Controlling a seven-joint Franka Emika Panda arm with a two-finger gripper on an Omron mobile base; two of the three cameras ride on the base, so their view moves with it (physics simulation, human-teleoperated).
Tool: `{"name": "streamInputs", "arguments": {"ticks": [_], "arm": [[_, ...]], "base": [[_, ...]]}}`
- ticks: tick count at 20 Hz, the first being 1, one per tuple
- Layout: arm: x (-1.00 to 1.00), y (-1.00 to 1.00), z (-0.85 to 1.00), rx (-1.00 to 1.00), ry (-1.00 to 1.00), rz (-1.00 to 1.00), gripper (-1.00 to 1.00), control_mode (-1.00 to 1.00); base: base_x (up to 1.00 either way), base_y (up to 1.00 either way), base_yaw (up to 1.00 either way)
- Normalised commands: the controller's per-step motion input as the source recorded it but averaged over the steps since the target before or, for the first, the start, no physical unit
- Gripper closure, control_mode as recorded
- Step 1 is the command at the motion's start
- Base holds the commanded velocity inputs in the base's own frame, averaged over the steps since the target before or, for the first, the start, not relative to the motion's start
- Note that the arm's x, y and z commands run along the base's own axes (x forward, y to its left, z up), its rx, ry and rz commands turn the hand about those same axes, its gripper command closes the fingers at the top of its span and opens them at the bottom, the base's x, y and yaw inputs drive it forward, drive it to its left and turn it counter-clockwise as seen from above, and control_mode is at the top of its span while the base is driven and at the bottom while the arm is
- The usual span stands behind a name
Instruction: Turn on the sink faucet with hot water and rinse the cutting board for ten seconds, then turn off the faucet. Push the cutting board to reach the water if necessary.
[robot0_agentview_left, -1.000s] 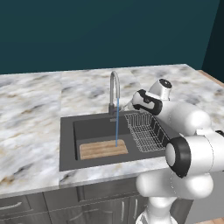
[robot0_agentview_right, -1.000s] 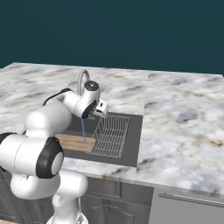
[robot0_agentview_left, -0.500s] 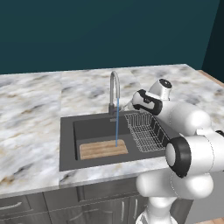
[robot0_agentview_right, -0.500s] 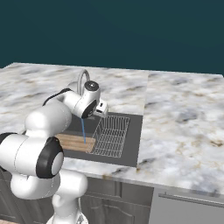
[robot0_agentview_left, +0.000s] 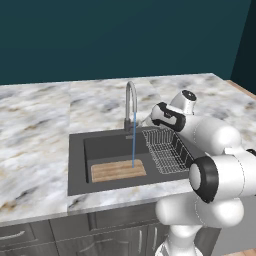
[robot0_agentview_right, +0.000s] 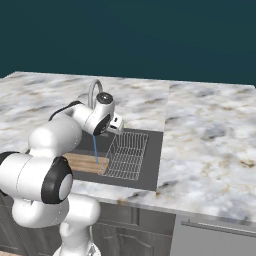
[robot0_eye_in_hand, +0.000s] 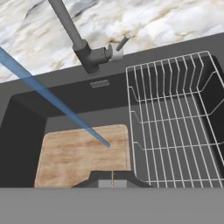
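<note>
- Gripper (robot0_eye_in_hand: 113, 178) clenched on nothing, fingertips pressed together; it hangs above the sink (robot0_agentview_left: 76, 165), over the near edge of the cutting board (robot0_eye_in_hand: 78, 153)
- cutting board: flat rectangle, light-brown wood, lengthwise plank grain; lies flat on the basin floor toward the front wall; covers about half the basin width
- water (robot0_agentview_left: 133, 140): thin blue stream, straight down from the spout; lands on the board near its right end
- sink faucet (robot0_agentview_left: 130, 102): slim silver-grey gooseneck on a dark base at the back rim; arches forward over the basin; small lever (robot0_eye_in_hand: 123, 42) sticks out from the base toward the rack side
- wire dish rack (robot0_agentview_left: 165, 150) sits in the right part of the basin, just beside the board's right edge; blocks that side
- marble worktop (robot0_agentview_left: 35, 130) surrounds the dark charcoal sink; grey cabinet fronts (robot0_agentview_left: 100, 232) below
- board's long axis runs left-right, parallel to the sink's front rim; short end faces the rack
</note>
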Motion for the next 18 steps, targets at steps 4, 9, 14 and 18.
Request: {"name": "streamInputs", "arguments": {"ticks": [4, 9, 14, 18], "arm": [[0.00, 0.00, 0.00, 0.00, 0.00, 0.00, 1.00, -1.00], [0.00, 0.00, 0.00, 0.00, 0.00, 0.00, 1.00, -1.00], [0.00, 0.00, 0.00, 0.00, 0.00, 0.00, 1.00, -1.00], [0.00, 0.00, 0.00, 0.00, 0.00, 0.00, 1.00, -1.00]], "base": [[0.00, 0.00, 0.00], [0.00, 0.00, 0.00], [0.00, 0.00, 0.00], [0.00, 0.00, 0.00]]}}
